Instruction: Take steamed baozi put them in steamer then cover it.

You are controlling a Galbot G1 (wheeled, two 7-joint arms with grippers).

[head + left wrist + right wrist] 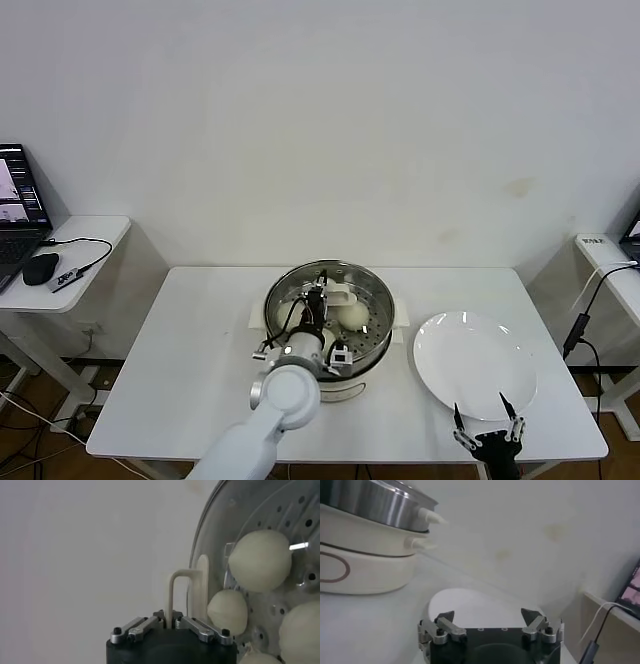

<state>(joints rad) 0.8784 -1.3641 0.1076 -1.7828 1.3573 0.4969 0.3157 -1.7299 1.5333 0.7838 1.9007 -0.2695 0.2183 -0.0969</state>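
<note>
The steamer stands mid-table on its white base. The clear glass cover lies on it, and cream baozi show through the glass on the perforated tray. My left gripper reaches over the pot, its fingers pinched on one thin leg of the cover's cream handle. Open and holding nothing, my right gripper hangs at the table's front edge, just in front of the white plate.
The bare white plate lies right of the steamer. A side table on the left holds a laptop, a mouse and cables. Another side table with a cable stands at the right.
</note>
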